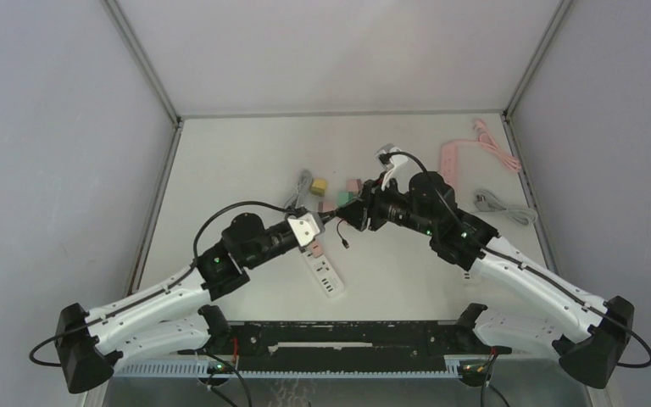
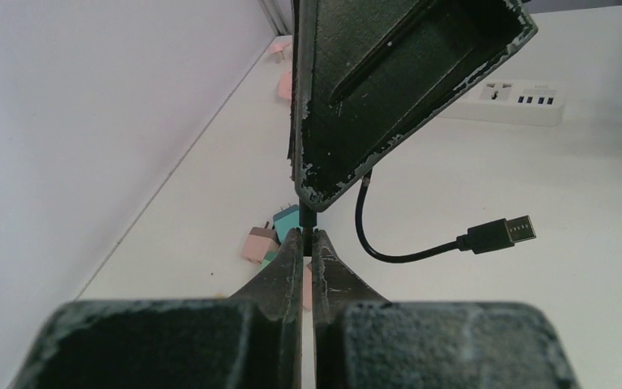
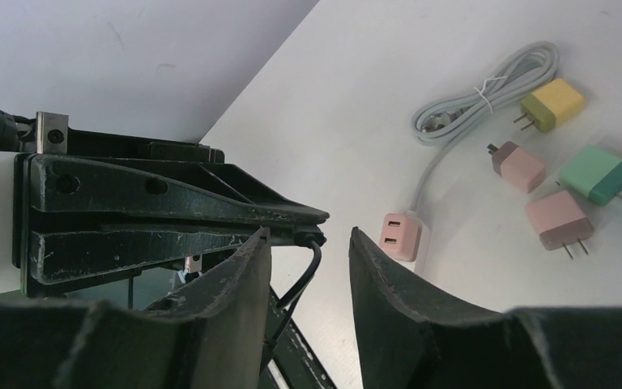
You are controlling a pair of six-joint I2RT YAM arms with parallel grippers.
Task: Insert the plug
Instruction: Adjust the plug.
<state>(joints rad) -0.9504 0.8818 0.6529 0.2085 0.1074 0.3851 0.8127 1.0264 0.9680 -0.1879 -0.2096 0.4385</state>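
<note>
The left gripper (image 2: 308,235) is clamped tight on a thin black cable (image 2: 357,215) above the middle of the table (image 1: 246,161). The cable's small plug (image 2: 509,232) hangs free beyond the pinch. The right gripper (image 3: 308,275) stands partly open, its fingers on either side of the cable, gripping nothing, and a white power strip (image 1: 326,273) lies nearby.

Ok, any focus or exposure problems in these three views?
Top external: even light, soft shadows, sharp throughout. Left wrist: left fingers blurred up close, USB-C plug crisp, white power strip washes into the table. Right wrist: right fingers soft, teal adapter sharp.
</note>
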